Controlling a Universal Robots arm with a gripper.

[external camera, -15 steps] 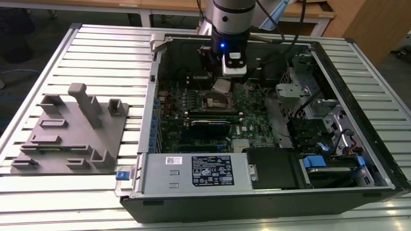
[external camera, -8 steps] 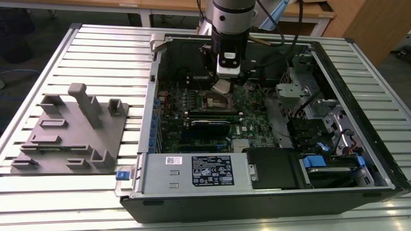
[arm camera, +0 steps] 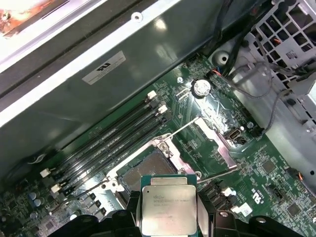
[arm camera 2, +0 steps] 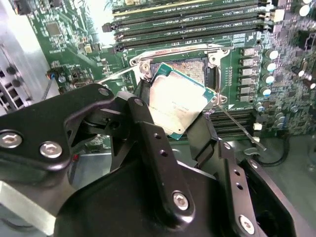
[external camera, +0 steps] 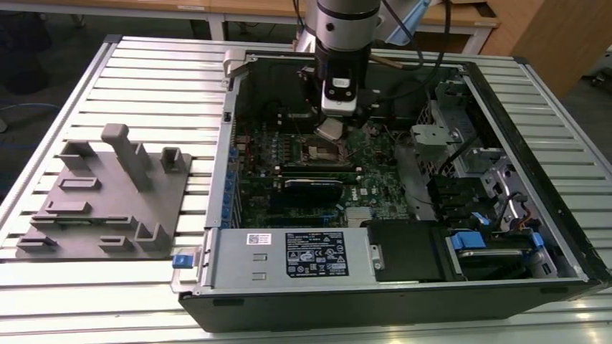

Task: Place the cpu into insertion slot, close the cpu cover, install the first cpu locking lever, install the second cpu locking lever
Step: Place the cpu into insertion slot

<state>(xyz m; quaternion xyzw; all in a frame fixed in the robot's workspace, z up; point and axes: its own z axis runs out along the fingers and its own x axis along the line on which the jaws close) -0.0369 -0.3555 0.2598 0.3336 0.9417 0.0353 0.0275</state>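
While the exterior view takes in the whole slatted counter (external camera: 153,72), with a grey moulded fixture (external camera: 105,193) on that view's left and the opened computer case (external camera: 383,308) lying beside it, it gives little of the socket. There the arm (external camera: 342,29) reaches straight down into the case over the green circuit board (external camera: 287,193).

The second wrist view shows the claw (arm camera 2: 175,106) closed on the cpu (arm camera 2: 175,103). Black fingers (arm camera 2: 143,98) press two opposite edges, and the chip hangs tilted just above the insertion slot (arm camera 2: 190,66), not seated. The long memory slots (arm camera 2: 187,24) lie just beyond the socket, and a thin wire lever (arm camera 2: 239,127) juts out free.

The first wrist view shows the chip's silvery top (arm camera: 169,207) square-on and the slot's contact field (arm camera: 145,170) bare. The cpu cover (arm camera: 216,143) stands swung up at one edge of the socket.
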